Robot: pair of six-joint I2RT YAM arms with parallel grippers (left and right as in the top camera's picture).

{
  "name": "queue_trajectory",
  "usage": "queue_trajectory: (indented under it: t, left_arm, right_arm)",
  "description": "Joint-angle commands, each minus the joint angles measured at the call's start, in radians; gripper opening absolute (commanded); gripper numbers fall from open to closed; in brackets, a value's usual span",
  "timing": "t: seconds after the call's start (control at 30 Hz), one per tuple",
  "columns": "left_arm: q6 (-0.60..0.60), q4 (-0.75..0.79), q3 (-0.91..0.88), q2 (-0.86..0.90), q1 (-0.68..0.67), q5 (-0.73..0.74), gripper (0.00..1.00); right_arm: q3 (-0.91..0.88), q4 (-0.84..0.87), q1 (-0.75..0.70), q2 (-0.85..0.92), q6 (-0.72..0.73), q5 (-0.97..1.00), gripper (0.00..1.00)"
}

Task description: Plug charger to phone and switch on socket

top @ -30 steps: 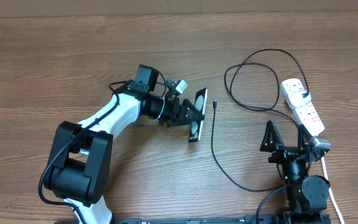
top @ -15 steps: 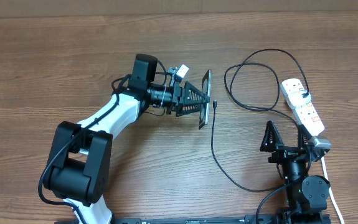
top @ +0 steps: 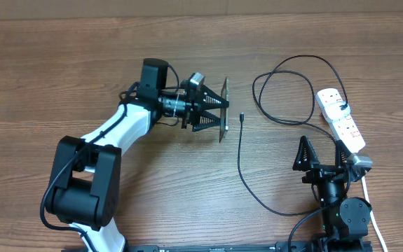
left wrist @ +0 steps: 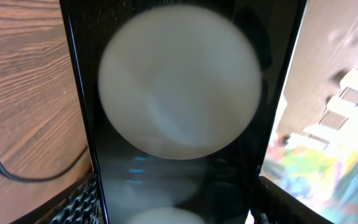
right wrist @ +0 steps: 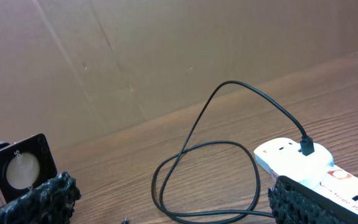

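The phone (top: 226,91) stands on edge, clamped in the left gripper (top: 219,112). The charger (top: 242,117) tip lies just beside it (unplugged). Beyond, the right gripper (top: 321,142) gapes empty. Such an edge-on hold could let the phone twist when the plug pushes in.

The phone (top: 224,106), a slim black slab with a glossy face throwing back a big round white glare (left wrist: 179,112), is raised on edge off the table, pinched in the left gripper (top: 216,112). The charger (top: 239,159), a long thin black cable, lies with its small connector tip (top: 242,117) just beside the phone but apart from it, then trails down and loops round. Its black plug sits in the socket (top: 341,117), a white power strip lying aslant at the right edge.
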Motion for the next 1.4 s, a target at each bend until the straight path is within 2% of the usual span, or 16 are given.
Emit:
queue_trajectory:
  t: [0.0,0.3,0.83,0.87,0.97,1.13,1.2,1.3,1.37]
  left_arm:
    - [-0.111,0.008,0.008,0.009,0.029,0.049,0.33]
    - [-0.225,0.008,0.008,0.009,0.055,0.029,0.28]
    - [-0.233,0.008,0.008,0.009,0.054,0.018,0.25]
    - [-0.233,0.008,0.008,0.009,0.054,0.018,0.25]
    - [-0.233,0.009,0.008,0.009,0.054,0.020,0.25]
    - [-0.225,0.028,0.008,0.009,0.054,0.029,0.25]
    - [-0.225,0.032,0.008,0.009,0.051,0.029,0.25]
    - [-0.225,0.041,0.008,0.009,0.049,0.029,0.26]
    - [-0.225,0.056,0.008,0.009,0.048,0.035,0.26]
  right_arm:
    - [-0.011,0.003,-0.003,-0.005,-0.007,0.009,1.00]
    - [-0.011,0.003,-0.003,-0.005,-0.007,0.009,1.00]
    - [-0.011,0.047,-0.002,-0.005,0.002,0.006,1.00]
    - [-0.011,0.042,-0.002,-0.005,0.013,-0.019,1.00]
    - [-0.011,0.019,-0.002,-0.005,0.164,-0.210,1.00]
    - [-0.010,0.022,-0.001,0.005,0.417,-0.792,1.00]
    - [-0.010,0.008,-0.001,0.005,0.457,-0.975,1.00]
    - [-0.010,0.006,-0.001,0.005,0.505,-1.051,1.00]
    - [-0.010,0.008,-0.001,0.005,0.500,-1.019,1.00]
